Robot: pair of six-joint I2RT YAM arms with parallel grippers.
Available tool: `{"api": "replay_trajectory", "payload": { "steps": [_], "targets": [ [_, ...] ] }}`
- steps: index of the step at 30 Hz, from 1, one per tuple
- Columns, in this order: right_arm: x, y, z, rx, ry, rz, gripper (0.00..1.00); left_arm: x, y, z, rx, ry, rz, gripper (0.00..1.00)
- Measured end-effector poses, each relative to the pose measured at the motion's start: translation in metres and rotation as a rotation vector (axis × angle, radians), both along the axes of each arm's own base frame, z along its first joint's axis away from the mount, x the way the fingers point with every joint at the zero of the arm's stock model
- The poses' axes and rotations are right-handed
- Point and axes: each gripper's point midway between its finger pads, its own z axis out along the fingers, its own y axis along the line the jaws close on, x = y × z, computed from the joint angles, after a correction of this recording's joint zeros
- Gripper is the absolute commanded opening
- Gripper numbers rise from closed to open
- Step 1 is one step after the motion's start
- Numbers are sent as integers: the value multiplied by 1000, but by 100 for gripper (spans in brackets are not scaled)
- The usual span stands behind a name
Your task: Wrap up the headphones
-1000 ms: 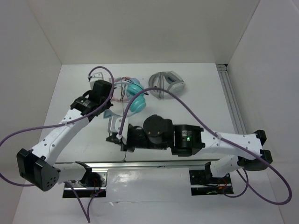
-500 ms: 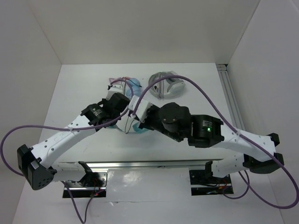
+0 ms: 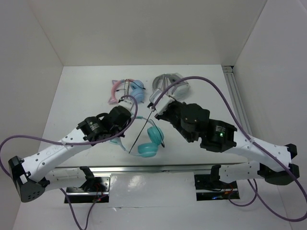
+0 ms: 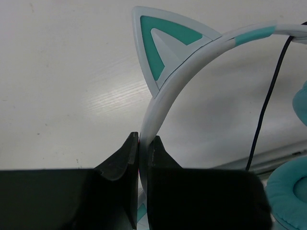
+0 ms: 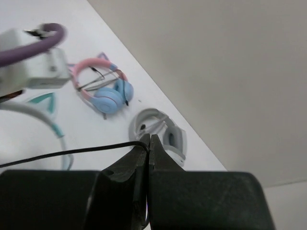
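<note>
The teal headphones (image 3: 152, 140) are held up above the table by my left gripper, in front of both wrists. My left gripper (image 4: 143, 142) is shut on the pale headband (image 4: 168, 98), just below a cat ear (image 4: 160, 45). A teal ear cup (image 4: 288, 191) shows at the lower right of the left wrist view. The thin black cable (image 3: 141, 130) runs taut from near the cups up to my right gripper (image 3: 153, 108). In the right wrist view that gripper (image 5: 148, 141) is shut on the cable (image 5: 72, 153), raised above the table.
Pink-and-blue cat-ear headphones (image 3: 125, 89) lie at the back, also seen as pink-and-blue headphones (image 5: 103, 88). Grey-and-white headphones (image 3: 171, 84) lie to their right, and show as grey headphones (image 5: 160, 132) in the right wrist view. A metal rail (image 3: 237, 103) runs along the table's right edge.
The left gripper has carried the teal headphones from the back toward the near middle. The right gripper has swung from the front left up and back, drawing the cable taut.
</note>
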Motion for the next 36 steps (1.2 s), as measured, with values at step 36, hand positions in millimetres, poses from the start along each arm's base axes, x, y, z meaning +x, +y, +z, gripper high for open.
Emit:
{"api": "replay_trajectory", "payload": {
  "steps": [36],
  "targets": [
    [111, 1, -115, 478, 370, 316, 9, -51, 14, 182, -405, -278, -134, 0]
  ]
}}
